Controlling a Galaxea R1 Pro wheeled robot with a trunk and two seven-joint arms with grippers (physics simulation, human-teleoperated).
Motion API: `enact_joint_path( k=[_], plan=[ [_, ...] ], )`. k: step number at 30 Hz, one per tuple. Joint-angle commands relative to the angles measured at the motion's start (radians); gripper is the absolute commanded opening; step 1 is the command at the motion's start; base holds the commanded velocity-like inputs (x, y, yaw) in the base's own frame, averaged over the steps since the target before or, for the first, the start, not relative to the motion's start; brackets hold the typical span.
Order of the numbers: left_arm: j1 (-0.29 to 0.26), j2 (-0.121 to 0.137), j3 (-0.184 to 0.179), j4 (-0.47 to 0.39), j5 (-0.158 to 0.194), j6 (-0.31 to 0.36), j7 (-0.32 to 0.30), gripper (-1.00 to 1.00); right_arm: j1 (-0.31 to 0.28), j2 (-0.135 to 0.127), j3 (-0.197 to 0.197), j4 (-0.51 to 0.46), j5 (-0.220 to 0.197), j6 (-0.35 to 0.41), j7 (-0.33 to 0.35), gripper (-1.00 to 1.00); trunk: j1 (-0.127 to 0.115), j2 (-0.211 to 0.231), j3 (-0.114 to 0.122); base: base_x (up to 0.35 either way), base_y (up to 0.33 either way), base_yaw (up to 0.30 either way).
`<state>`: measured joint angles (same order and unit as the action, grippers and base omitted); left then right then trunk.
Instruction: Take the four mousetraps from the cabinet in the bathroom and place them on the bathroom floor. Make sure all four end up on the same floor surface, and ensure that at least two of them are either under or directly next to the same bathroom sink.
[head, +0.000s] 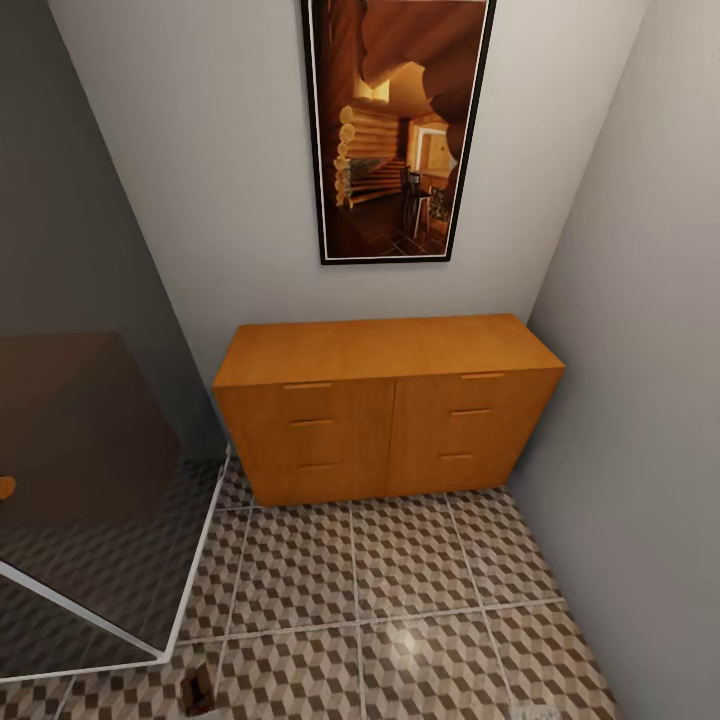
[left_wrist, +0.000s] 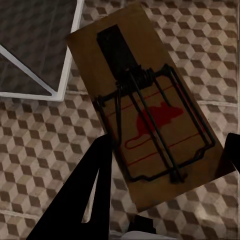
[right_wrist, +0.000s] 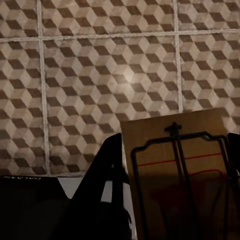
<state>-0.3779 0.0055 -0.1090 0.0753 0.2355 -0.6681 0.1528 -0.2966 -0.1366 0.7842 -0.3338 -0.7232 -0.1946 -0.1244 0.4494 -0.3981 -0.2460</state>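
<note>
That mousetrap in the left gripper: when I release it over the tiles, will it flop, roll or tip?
Probably none. The mousetrap looks like a flat, rigid board, so it should land flat on the bathroom floor rather than roll. Its wire parts sit raised on one face, so it may rock if it lands face down. It seems light and may skid.
</note>
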Motion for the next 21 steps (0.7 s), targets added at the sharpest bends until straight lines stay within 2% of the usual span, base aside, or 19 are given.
enact_joint_path(
  k=[1,2,8,21],
  plan=[
    [0.004,-0.001,-0.009,0.004,0.004,-0.022,0.004,-1.00,-0.001,-0.001,0.009,-0.004,-0.010,-0.001,-0.005,-1.00,0.001,-0.002,-0.002,0.000,0.000,0.000],
    [0.024,-0.003,-0.009,0.003,0.002,-0.069,0.004,-1.00,-0.001,-0.002,0.009,-0.009,-0.010,-0.006,-0.005,-1.00,0.001,-0.002,-0.002,0.000,0.000,0.000],
    [0.033,-0.003,-0.009,0.003,0.001,-0.089,0.005,-1.00,-0.001,-0.004,0.012,0.007,-0.009,-0.139,-0.003,-1.00,0.001,-0.002,-0.002,0.000,0.000,0.000],
    [0.034,-0.004,-0.009,0.003,0.001,-0.086,0.005,-1.00,-0.001,-0.004,0.013,0.029,-0.008,-0.168,-0.003,-1.00,0.001,-0.002,-0.002,0.000,0.000,0.000]
  ],
)
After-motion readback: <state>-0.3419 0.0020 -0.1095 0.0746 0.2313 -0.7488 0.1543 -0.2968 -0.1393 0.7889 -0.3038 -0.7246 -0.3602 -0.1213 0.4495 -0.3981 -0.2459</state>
